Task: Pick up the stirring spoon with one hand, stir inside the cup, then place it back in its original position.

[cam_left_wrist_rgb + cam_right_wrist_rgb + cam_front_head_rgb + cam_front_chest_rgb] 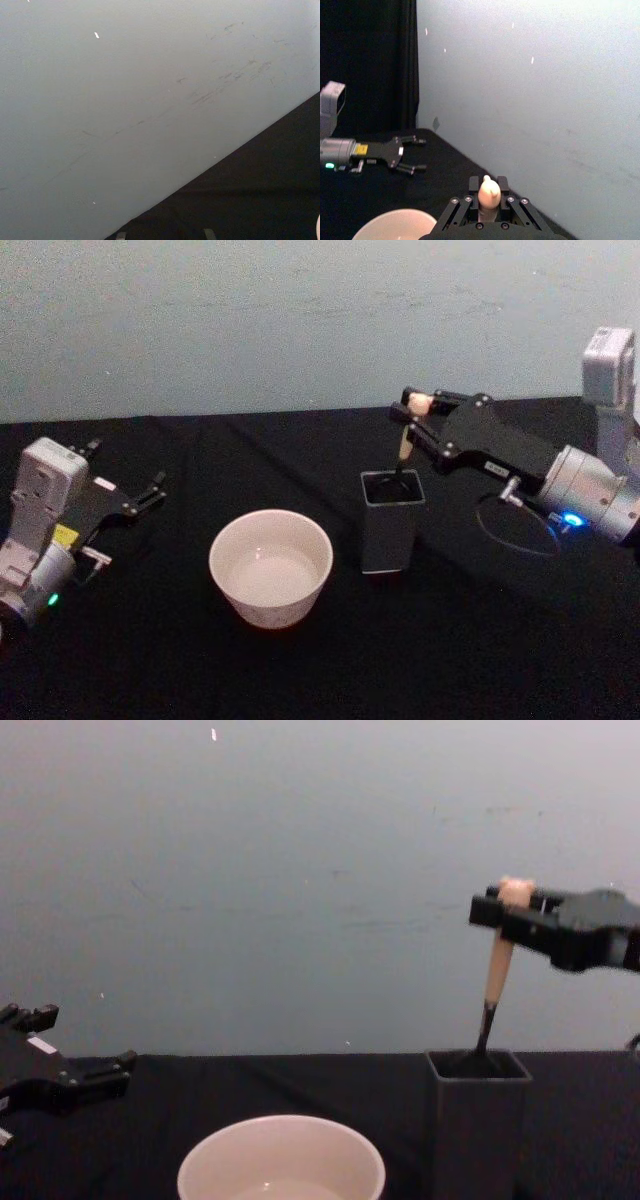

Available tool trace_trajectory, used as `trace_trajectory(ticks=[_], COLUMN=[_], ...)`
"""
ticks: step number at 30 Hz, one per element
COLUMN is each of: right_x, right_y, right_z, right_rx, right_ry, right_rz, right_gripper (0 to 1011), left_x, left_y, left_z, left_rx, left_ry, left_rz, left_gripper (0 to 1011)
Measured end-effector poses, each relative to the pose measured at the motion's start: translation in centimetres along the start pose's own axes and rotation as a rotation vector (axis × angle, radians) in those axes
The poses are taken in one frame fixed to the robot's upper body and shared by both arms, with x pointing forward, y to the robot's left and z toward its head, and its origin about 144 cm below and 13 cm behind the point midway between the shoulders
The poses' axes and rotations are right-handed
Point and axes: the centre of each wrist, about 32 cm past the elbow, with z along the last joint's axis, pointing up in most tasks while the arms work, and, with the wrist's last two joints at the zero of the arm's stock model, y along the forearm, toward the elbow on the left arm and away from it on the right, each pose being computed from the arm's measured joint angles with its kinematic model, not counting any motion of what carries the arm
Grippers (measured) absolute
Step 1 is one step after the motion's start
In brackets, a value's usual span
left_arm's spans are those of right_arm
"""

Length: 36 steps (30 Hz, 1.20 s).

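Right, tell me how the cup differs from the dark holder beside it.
The cup is round, wide and cream; the holder is square-sectioned, narrow and dark grey. The cup sits low, the holder stands taller. The holder has the stirring spoon in it, gripped by the right gripper; the cup has no spoon. Both stand upright, open-topped, on the black table.

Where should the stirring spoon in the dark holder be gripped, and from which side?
Grip the stirring spoon high on its cream handle, by the bear head, from the right. It leans head-up in the holder, so only the handle is free; the right tool clamps there. Left tool idles apart.
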Motion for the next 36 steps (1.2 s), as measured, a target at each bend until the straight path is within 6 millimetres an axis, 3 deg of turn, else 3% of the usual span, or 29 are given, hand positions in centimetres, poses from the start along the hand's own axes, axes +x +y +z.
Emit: trace_trajectory(ticks=[13, 23, 36], right_x=[0.1, -0.6, -2.7], right_y=[0.3, 3.5, 7.1], right_z=[2.0, 2.0, 0.3], right_rx=[0.099, 0.125, 0.083], right_ry=[-0.045, -0.047, -0.025], right_rz=[-0.005, 0.088, 0.164], right_gripper=[215, 214, 214], left_x=[0.0, 0.0, 0.0], left_y=[0.0, 0.0, 0.0], left_z=[0.0, 0.0, 0.0], left_rx=[0.000, 0.000, 0.000], left_ry=[0.000, 0.000, 0.000], left_rz=[0.000, 0.000, 0.000], left_gripper=[1001, 1001, 1001])
